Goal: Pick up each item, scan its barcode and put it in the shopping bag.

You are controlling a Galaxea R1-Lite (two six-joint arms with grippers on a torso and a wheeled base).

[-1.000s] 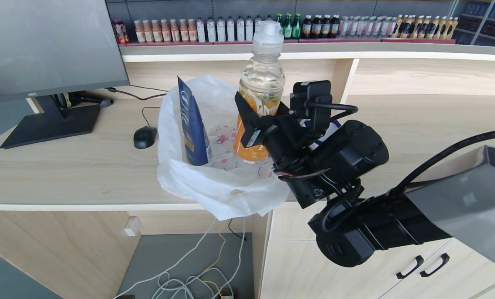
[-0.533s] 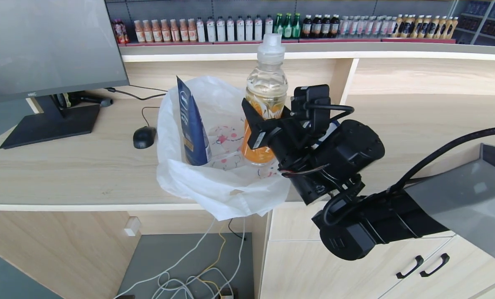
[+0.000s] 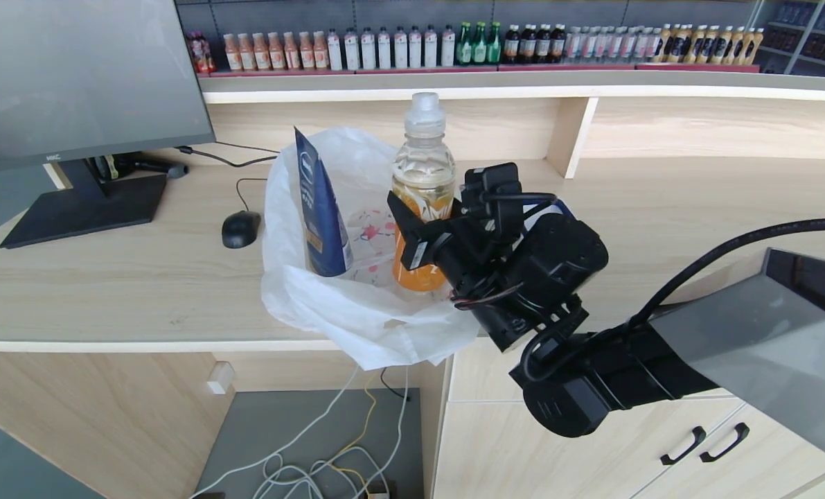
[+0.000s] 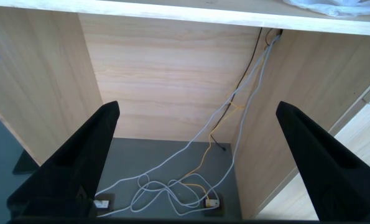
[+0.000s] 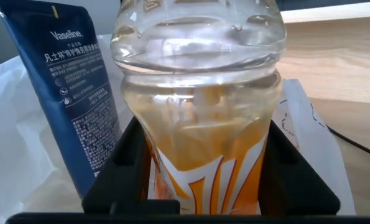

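Right pincer (image 3: 427, 223) | clamped on bottle (image 3: 422, 166) | bottle upright inside shopping bag (image 3: 357, 319)

The right gripper (image 3: 429, 225) is holding an orange drink bottle (image 3: 422, 163) upright, its jaws pressing on the labelled lower half from both sides. The bottle's base is sitting low in the open mouth of the white shopping bag (image 3: 357, 315), which is resting at the front edge of the desk (image 3: 107, 284). A blue tube (image 3: 321, 208) is standing inside the bag, just beside the bottle. A black mouse (image 3: 240, 229) is lying near the bag, with a monitor (image 3: 80, 76) standing further left.
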